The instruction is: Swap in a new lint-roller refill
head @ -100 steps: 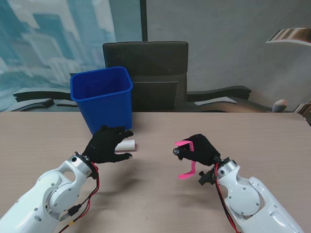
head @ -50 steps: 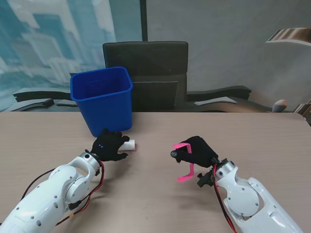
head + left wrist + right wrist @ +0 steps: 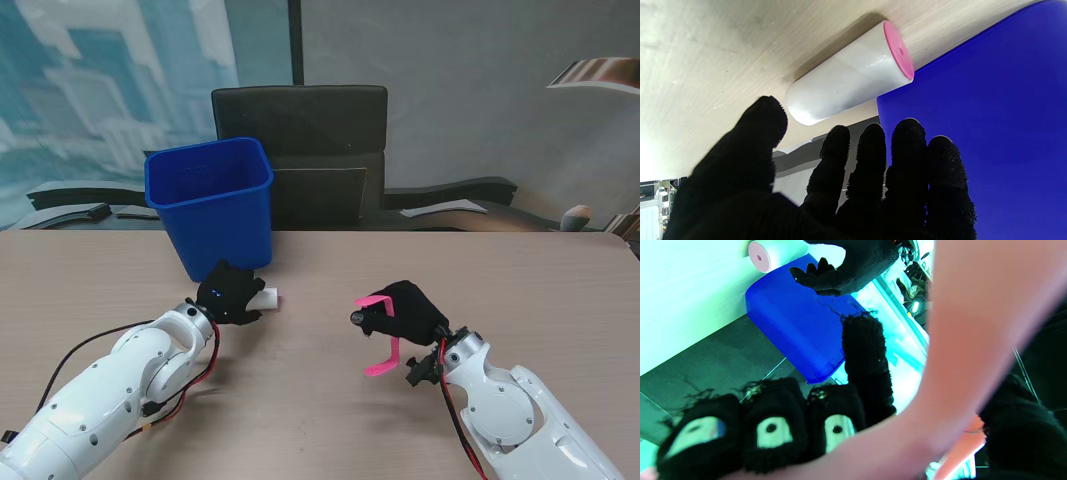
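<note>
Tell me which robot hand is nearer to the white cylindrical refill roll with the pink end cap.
The left robot hand is nearer: open, its fingers reach right at the white cylindrical refill roll. The right robot hand is off to the roll's right, holding the pink plastic roller handle.

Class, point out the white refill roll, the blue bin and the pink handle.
refill roll [image 3: 846, 71]: left wrist view, on its white side.
blue bin [image 3: 215, 220]: stand view, on its front wall.
pink handle [image 3: 385, 360]: stand view, on its lower curved part.

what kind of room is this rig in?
Probably an office or meeting room: a light wood-grain table, a black office chair pushed up behind it, and a blue plastic waste bin standing on the table.
</note>
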